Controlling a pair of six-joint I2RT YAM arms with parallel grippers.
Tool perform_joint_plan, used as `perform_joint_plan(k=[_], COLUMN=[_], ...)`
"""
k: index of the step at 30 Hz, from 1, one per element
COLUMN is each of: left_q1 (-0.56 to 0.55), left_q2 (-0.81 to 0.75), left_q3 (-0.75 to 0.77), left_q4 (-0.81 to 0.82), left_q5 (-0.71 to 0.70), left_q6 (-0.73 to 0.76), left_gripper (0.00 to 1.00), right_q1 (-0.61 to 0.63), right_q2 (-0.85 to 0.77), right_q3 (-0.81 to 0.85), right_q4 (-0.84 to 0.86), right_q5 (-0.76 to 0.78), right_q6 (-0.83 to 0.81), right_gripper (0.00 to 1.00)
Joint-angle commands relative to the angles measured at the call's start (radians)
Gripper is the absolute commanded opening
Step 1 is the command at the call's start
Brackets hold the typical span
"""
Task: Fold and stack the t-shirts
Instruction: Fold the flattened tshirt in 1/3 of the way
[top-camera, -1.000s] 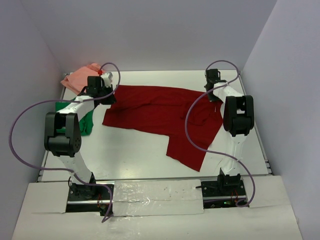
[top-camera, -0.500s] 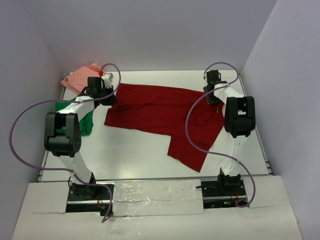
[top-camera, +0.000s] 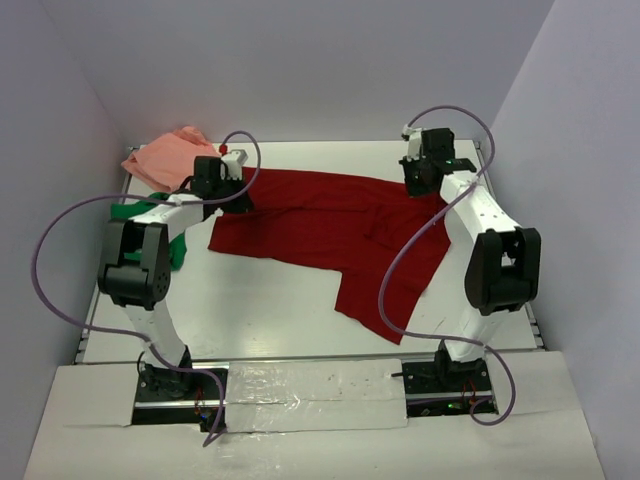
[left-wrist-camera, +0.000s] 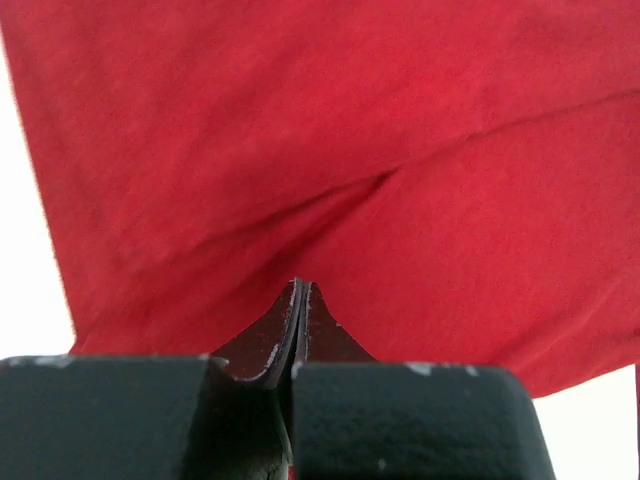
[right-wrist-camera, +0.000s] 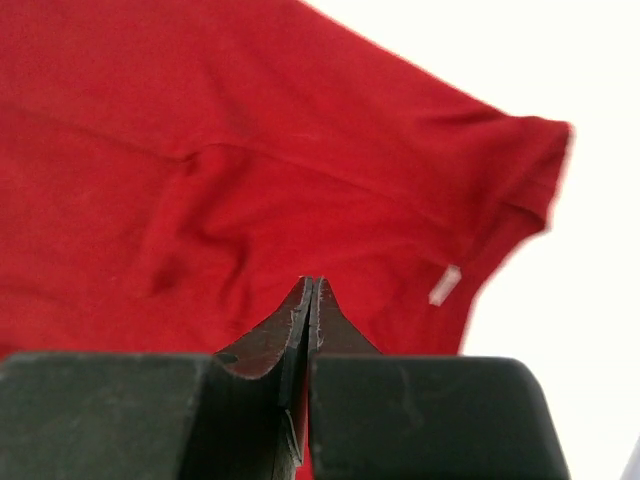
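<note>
Cloth at hand: dark red t-shirt (top-camera: 320, 225), spread and rumpled across the far half of table (top-camera: 260, 300). Left gripper (left-wrist-camera: 300, 300) is clenched at its far-left edge; a crease runs past the tips, but they hold no cloth. Right gripper (right-wrist-camera: 311, 295) is clenched above the shirt, in from the far-right edge; no cloth held. Judgement: open both grippers, go down and pinch the cloth, lift evenly, keep the edge taut, then fold toward the near side.

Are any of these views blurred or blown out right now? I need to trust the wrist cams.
Top external: sharp and evenly lit, the dark red cloth t-shirt reads clearly. Left wrist: the cloth is slightly soft and the white table is blown out. Right wrist: the sleeve edge is smeared, and the table is overexposed there too.
</note>
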Motion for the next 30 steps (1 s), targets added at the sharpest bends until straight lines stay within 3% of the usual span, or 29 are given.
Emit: perform_joint_plan(k=[1, 11, 30], left_q1=[-0.035, -0.090, -0.055], left_q2=[0.077, 0.315, 0.527], left_q3=[0.092, 0.353, 0.670], left_q4=[0.046, -0.163, -0.249], left_q5=[0.012, -0.186, -0.321], left_q6=[-0.022, -0.049, -0.111], left_gripper=[0.00, 0.00, 0.00], right_q1=[0.037, 0.070, 0.111], right_q2=[0.076, 0.234, 0.110], right_q3=[0.033, 0.165, 0.143], right_q4=[-0.090, -0.255, -0.308], right_q5=[-0.037, 0.003, -0.009], right_q6=[0.023, 0.061, 0.064], right_gripper=[0.00, 0.00, 0.00])
